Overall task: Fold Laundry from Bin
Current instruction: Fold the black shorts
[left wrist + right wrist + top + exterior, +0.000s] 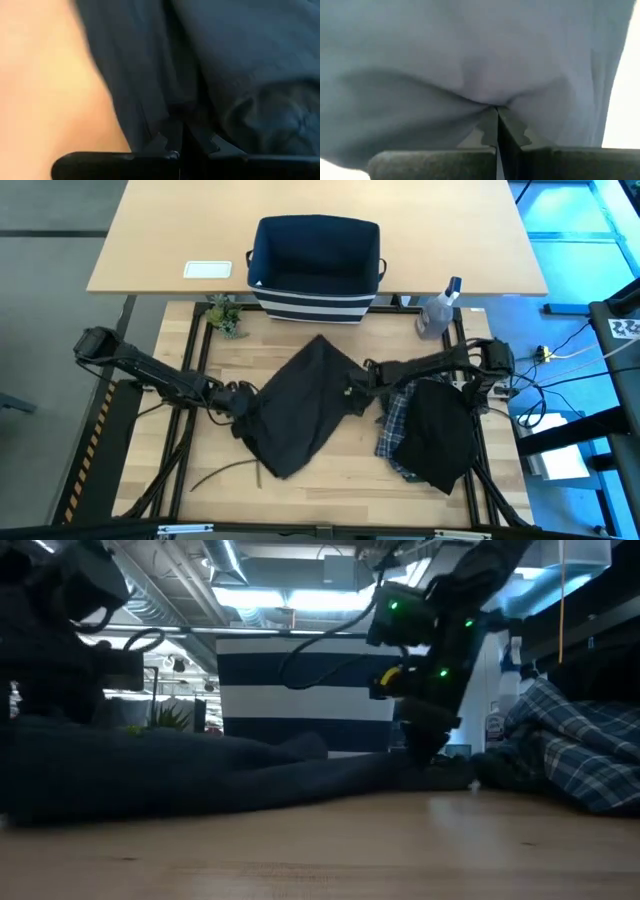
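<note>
Laundry: a dark cloth (300, 405) lies mid-table, at six o'clock from the bin (316, 268). Left gripper (240, 402) pinches its nine o'clock edge, right gripper (356, 386) its three o'clock edge, both clamped tight.

A garment (300, 405) lies spread at the middle of the table (340, 470). The left gripper (238, 402) pinches its left edge, the right gripper (357, 385) its right edge. Right of it lies a plaid shirt (392, 430) with another garment (440, 430) on top. Behind stands the bin (316, 268), a spray bottle (438, 310) to its right.
</note>
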Tool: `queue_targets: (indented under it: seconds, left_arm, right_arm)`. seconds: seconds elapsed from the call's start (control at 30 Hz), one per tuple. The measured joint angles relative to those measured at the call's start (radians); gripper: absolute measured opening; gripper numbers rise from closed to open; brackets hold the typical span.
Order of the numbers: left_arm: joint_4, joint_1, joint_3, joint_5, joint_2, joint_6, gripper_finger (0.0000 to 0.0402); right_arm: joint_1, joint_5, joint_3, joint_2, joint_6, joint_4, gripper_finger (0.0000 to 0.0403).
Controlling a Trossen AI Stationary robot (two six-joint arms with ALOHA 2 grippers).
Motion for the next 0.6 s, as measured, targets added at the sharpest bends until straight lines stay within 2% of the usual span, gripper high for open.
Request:
queue_targets:
  seconds: [0.17, 0.37, 0.43, 0.6]
  left_arm:
    - [0.187, -0.084, -0.006, 0.072, 0.031, -0.028, 0.0]
    - [0.483, -0.177, -0.006, 0.068, 0.065, 0.06, 0.0]
    - [0.524, -0.199, -0.005, 0.043, 0.066, 0.105, 0.0]
    - [0.513, -0.23, -0.005, -0.102, 0.048, 0.153, 0.0]
  right_arm:
    - [-0.105, 0.013, -0.002, 0.002, -0.147, 0.094, 0.0]
    - [-0.198, 0.036, -0.002, 0.01, -0.304, 0.24, 0.0]
    - [-0.216, 0.038, 0.023, 0.01, -0.334, 0.211, 0.0]
    - [-0.213, 0.048, 0.09, -0.01, -0.349, 0.049, 0.0]
